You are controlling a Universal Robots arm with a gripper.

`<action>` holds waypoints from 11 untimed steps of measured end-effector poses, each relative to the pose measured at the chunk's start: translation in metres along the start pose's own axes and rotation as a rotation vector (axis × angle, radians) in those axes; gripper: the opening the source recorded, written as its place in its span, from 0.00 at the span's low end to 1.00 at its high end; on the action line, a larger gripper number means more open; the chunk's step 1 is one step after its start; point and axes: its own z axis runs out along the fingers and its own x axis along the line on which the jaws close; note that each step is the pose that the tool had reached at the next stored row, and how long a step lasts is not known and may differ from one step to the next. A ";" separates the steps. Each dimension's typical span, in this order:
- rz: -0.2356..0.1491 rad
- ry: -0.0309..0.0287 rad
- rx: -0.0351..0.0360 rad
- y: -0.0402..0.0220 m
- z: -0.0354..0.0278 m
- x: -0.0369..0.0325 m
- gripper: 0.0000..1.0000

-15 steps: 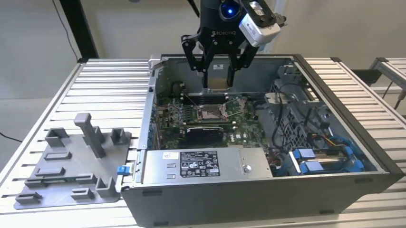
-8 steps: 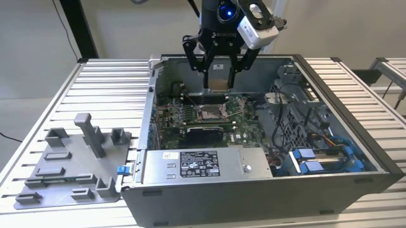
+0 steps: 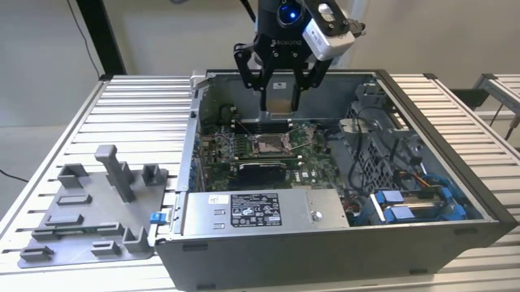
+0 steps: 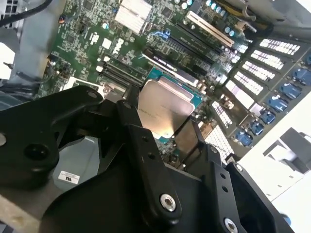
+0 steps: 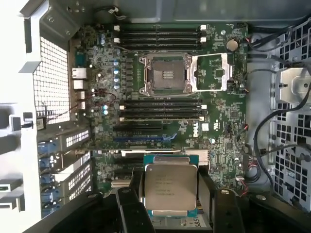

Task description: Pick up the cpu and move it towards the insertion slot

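The pick-up looks done and the carry is under way: the fingers (image 3: 279,109) are closed on two opposite edges of the cpu (image 3: 279,95), holding it clear above the far part of the open case (image 3: 325,258). In the first wrist view the cpu (image 5: 171,188) sits flat between the fingers (image 5: 135,196), silvery face to the camera, well apart from the slot (image 5: 164,74), whose frame stands open around a bare tan-grey centre. By my judgement, what is left of the carry calls for keeping the cpu level and squaring its edges to that frame. The case holds the green board (image 5: 218,121) with the slot (image 3: 268,143) near its middle, a silver box (image 3: 260,210) along the near wall, and blue-tabbed bays at the exterior view's right. On the counter (image 3: 146,97), at the exterior view's left, lies a grey plate (image 3: 81,222) with posts.
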 end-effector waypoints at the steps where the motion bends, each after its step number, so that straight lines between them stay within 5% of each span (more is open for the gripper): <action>1: 0.000 0.0000 0.0001 0.0033 -0.0001 0.0001 0.00; 11: 0.003 0.0000 0.0001 0.0290 -0.0001 0.0012 0.00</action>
